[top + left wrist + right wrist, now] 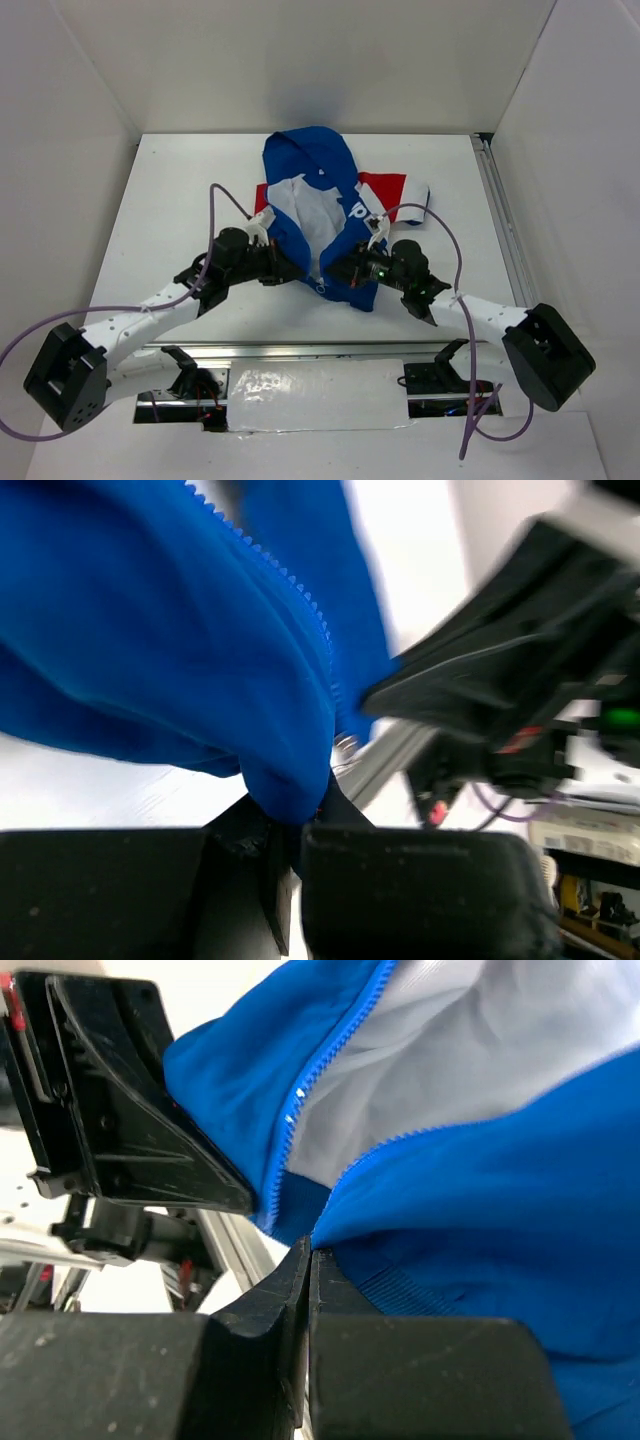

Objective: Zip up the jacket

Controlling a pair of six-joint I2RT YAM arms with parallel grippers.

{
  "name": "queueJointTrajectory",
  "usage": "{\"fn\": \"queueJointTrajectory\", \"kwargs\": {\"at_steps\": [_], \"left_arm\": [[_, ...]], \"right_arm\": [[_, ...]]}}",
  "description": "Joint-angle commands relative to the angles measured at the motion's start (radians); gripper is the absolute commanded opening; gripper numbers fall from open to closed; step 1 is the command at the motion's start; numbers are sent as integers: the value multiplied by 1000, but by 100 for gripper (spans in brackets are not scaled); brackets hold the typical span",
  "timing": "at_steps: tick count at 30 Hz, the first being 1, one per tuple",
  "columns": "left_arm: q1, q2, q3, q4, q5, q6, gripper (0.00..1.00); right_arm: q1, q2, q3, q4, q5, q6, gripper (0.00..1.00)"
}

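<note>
The royal-blue hooded jacket [305,165] lies in the middle of the white table, front open, with its pale grey lining [305,215] showing and a red-and-white sleeve [395,190] out to the right. Both grippers meet near its bottom hem. My left gripper [296,272] is shut on the left front's zipper edge [290,780], beside the teeth [290,585]. My right gripper [338,272] is shut on the right front's zipper edge [420,1260]; its fingertips [325,1265] are pressed together. Both zipper edges run up beside the lining.
White walls enclose the table on three sides. A metal rail [500,210] runs along the right edge and another [320,350] along the near edge. Purple cables [225,195] loop off both arms. The two grippers are close together, and the left one shows in the right wrist view [130,1110].
</note>
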Motion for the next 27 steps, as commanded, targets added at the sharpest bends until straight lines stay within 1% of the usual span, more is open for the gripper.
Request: {"fn": "queueJointTrajectory", "kwargs": {"at_steps": [1,4,6,9,16,20,27], "left_arm": [[-7,-70,-31,231,85,-67,0],[-5,-118,-43,258,72,-65,0],[-5,-149,-61,287,83,-73,0],[-5,-187,-115,360,97,-97,0],[-7,-271,-187,417,76,-175,0],[-7,-317,-218,468,89,-199,0],[-7,-339,-241,514,114,-228,0]], "right_arm": [[45,0,-36,337,-1,23,0],[64,-17,-53,392,52,34,0],[73,-31,-73,478,62,44,0],[102,-54,-92,515,67,18,0],[183,-109,-118,569,142,-3,0],[212,-149,-101,502,203,-40,0],[219,-173,-109,468,248,-61,0]]}}
